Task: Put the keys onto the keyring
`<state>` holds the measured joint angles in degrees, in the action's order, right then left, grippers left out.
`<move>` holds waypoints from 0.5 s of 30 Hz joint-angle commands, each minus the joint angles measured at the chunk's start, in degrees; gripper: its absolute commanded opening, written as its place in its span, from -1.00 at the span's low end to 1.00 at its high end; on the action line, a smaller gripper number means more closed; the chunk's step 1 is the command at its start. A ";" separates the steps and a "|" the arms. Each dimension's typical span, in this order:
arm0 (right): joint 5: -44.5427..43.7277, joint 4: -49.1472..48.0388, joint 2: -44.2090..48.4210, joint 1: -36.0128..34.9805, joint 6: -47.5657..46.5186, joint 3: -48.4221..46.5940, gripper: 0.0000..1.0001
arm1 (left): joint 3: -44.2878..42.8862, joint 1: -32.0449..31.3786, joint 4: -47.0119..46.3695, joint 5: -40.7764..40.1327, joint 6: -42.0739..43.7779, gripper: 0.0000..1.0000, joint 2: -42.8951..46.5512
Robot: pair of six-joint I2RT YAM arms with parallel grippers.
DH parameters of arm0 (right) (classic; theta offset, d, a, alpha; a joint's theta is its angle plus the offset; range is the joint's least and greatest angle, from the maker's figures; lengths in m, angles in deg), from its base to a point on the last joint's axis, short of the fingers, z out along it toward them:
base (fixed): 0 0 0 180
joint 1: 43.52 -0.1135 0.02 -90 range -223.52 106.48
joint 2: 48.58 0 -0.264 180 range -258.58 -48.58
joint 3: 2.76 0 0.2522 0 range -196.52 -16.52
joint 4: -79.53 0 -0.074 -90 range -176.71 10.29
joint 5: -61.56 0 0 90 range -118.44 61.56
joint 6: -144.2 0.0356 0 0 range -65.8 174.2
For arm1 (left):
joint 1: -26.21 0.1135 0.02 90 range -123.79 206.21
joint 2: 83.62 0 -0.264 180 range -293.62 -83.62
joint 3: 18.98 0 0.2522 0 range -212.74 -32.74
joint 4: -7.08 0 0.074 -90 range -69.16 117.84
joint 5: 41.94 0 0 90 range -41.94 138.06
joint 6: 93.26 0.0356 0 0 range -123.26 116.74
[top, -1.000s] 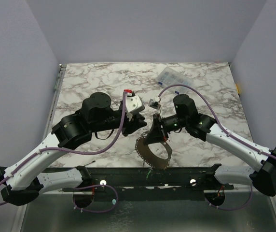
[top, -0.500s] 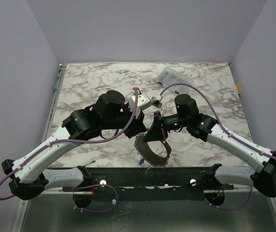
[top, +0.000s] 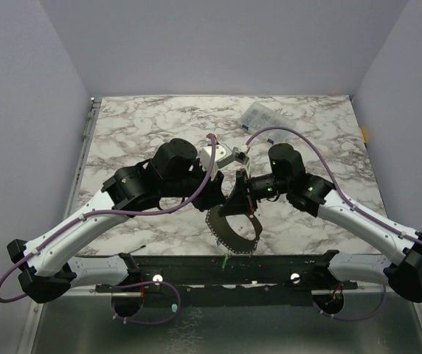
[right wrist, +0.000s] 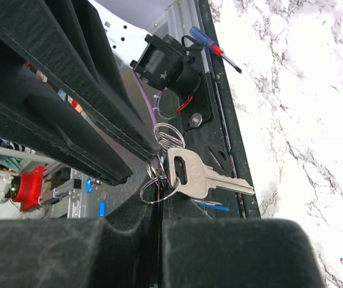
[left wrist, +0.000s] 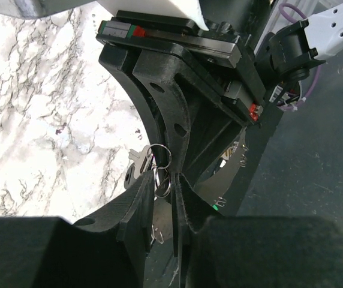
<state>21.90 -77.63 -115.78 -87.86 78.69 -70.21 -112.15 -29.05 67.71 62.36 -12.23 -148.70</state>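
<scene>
Both arms meet just above the far edge of the brown disc (top: 234, 234). We see the right gripper (right wrist: 161, 204) clamped tight on the keyring (right wrist: 170, 133), with a silver key (right wrist: 189, 174) that appears threaded on it. The left gripper (left wrist: 163, 186) is narrowed to a slit, parted at one loop of the same ring.

Our worry is uneven pulling between the arms. The thin wire could twist out of a pad and drop the key onto the disc.

Lilac walls (top: 211, 44) enclose the marble table (top: 137, 125). A clear compartment box (top: 261, 114) lies well beyond the disc, on its far right.
</scene>
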 commanded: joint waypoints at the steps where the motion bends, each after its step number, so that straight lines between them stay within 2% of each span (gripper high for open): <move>1: -0.43 -1.52 1.21 -0.42 0.79 -0.18 -0.99 | 1.09 -0.42 1.01 -0.80 -1.19 -0.51 -0.64; 12: -0.60 -1.69 1.54 -0.48 0.75 -0.17 -0.99 | 1.29 -0.37 1.88 -0.83 -0.83 -0.52 -0.92; 15: -0.60 -1.62 1.67 -0.49 0.74 -0.24 -0.99 | 0.41 -0.37 3.52 -3.25 -0.70 -0.38 -1.01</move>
<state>21.73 -77.17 -115.78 -87.86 78.72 -70.21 -111.56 -29.05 67.65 62.28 -12.56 -149.22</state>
